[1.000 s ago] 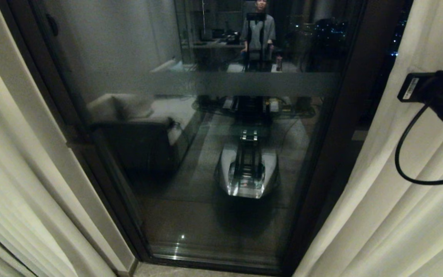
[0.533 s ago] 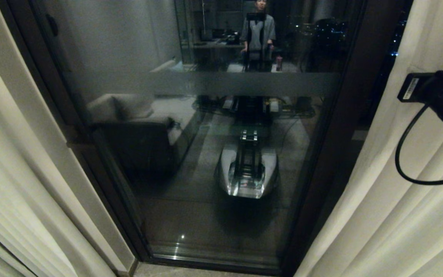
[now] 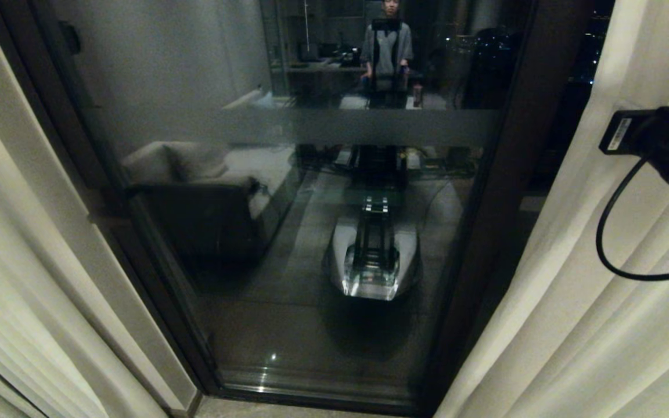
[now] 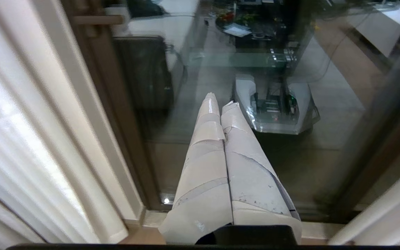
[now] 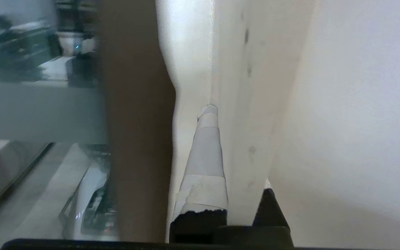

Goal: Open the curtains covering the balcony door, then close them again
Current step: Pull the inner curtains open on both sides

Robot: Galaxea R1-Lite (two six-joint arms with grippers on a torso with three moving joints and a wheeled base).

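The curtains stand parted: a left panel (image 3: 3, 261) and a right panel (image 3: 572, 290), both cream and pleated. Between them shows the balcony door (image 3: 311, 125), dark reflective glass with a frosted band, in a brown frame (image 3: 509, 174). My right arm (image 3: 668, 145) reaches in at the right edge, against the right panel. In the right wrist view my right gripper (image 5: 221, 118) is shut on a fold of that curtain (image 5: 241, 104) near its hemmed edge; one taped finger (image 5: 205, 156) shows, the other is mostly behind fabric. My left gripper (image 4: 221, 100) hangs shut and empty before the glass.
The glass mirrors the room behind me: my own base (image 3: 375, 261), a sofa (image 3: 195, 174) and a standing person (image 3: 389, 46). A strip of floor (image 3: 288, 409) runs along the door's threshold. The left curtain (image 4: 30, 139) hangs close beside my left arm.
In the head picture the door frame and curtains have slid a little to the left, so the camera moved. My right arm keeps its place in view, still on the curtain. The left arm is still.
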